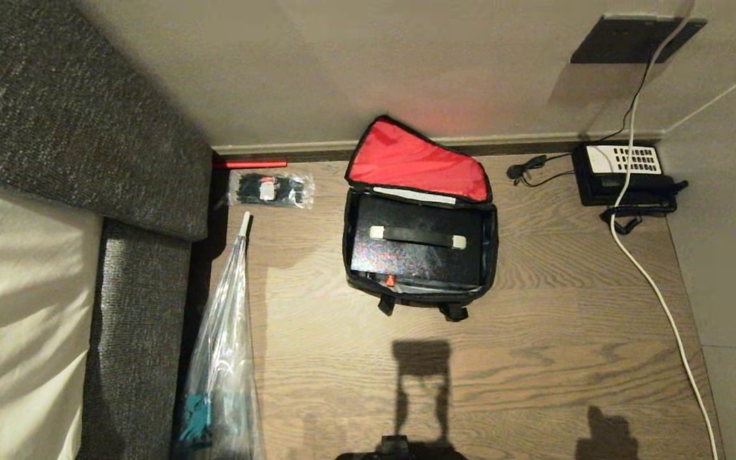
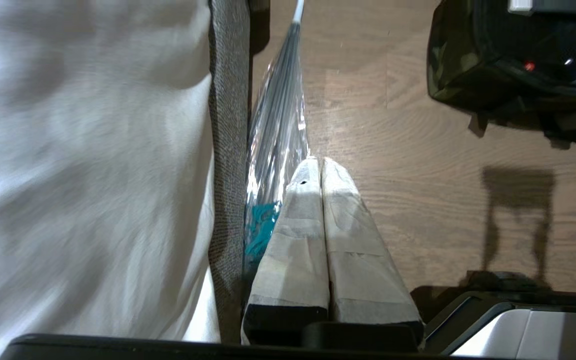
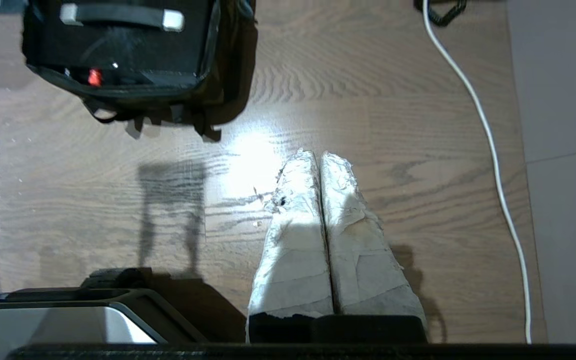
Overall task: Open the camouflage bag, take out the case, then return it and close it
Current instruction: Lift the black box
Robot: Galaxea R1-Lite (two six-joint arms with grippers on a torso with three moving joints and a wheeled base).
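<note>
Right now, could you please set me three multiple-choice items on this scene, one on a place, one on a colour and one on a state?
1. Where does the case lie?
A. inside the camouflage bag
B. on the floor beside the telephone
C. on the sofa

2. What colour is the bag's lid lining?
A. blue
B. red
C. yellow

3. How does the left gripper stand?
A. wide open over the bag
B. shut on the case's handle
C. shut, holding nothing, above the bare floor

Answers:
1 A: the black case with its handle fills the open bag's interior.
2 B: the raised lid leaning at the wall shows red fabric.
3 C: in the left wrist view its fingers meet with nothing between them, away from the bag; the right gripper looks the same.
</note>
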